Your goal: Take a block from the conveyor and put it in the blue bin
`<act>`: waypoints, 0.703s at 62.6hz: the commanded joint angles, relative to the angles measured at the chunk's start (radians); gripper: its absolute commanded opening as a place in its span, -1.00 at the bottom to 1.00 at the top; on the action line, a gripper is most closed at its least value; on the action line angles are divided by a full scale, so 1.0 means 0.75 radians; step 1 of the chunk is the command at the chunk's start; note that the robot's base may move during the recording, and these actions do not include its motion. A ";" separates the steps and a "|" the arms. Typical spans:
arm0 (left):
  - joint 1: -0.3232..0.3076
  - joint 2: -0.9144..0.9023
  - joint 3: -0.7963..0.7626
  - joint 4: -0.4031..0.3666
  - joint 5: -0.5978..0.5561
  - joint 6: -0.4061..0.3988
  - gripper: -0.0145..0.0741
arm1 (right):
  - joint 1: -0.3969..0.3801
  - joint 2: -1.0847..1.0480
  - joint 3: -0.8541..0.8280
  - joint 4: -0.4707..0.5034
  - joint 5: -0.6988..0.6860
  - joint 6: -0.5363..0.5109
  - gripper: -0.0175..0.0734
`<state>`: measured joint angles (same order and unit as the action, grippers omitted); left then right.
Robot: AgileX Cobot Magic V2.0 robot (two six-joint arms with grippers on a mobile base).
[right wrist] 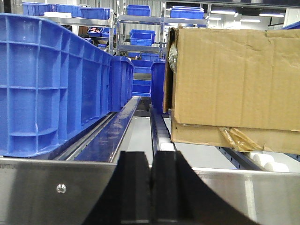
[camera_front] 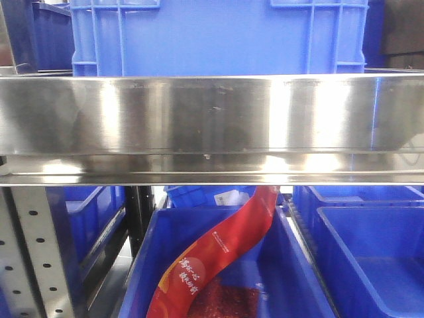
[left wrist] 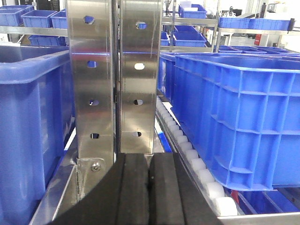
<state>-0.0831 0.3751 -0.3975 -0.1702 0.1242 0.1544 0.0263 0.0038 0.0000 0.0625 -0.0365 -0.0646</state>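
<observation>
Nowhere in the three views showing the block, so leaving open which way the block lies, how its long axis runs, and which arm is nearer. At the left wrist, pointing the left gripper point(left wrist: 149, 187) level and straight at a perforated steel upright point(left wrist: 112, 79) close ahead, pads pressing together with nothing between them, a roller track point(left wrist: 192, 159) running away to the right under a large blue crate point(left wrist: 234, 122). At the right wrist, holding the right gripper point(right wrist: 151, 187) level too, fingers likewise meeting on nothing, sitting just behind a steel rail point(right wrist: 47, 197) and looking down a lane between a tall blue tub point(right wrist: 47, 79) on the left and a cardboard box point(right wrist: 234, 79) on the right. In the front view, staring into a broad steel beam point(camera_front: 212, 119), with a blue bin point(camera_front: 298, 285) below it holding a red packet point(camera_front: 218, 258); possibly the target bin, though not telling for certain among so many. Probably needing, first, turning or backing both arms away from the shelving until the block comes into sight.
</observation>
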 commanded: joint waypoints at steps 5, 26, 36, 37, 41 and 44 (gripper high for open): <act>0.005 -0.037 0.037 -0.002 -0.024 -0.001 -0.92 | -0.008 -0.005 0.000 0.003 -0.031 -0.007 -0.98; 0.049 -0.327 0.331 0.286 -0.058 -0.241 -0.92 | -0.008 -0.005 0.000 0.003 -0.031 -0.007 -0.98; 0.056 -0.478 0.441 0.283 -0.049 -0.241 -0.92 | -0.008 -0.005 0.000 0.003 -0.031 -0.007 -0.98; 0.056 -0.489 0.450 0.283 -0.049 -0.241 -0.92 | -0.008 -0.005 0.000 0.003 -0.031 -0.007 -0.98; 0.056 -0.500 0.482 0.283 -0.049 -0.241 -0.92 | -0.008 -0.005 0.000 0.003 -0.031 -0.007 -0.98; 0.056 -0.500 0.514 0.281 -0.070 -0.241 -0.92 | -0.008 -0.005 0.000 0.003 -0.031 -0.007 -0.98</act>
<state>-0.0405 0.0097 -0.0443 0.0384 0.1021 -0.0185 0.0249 0.0038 0.0000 0.0625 -0.0365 -0.0646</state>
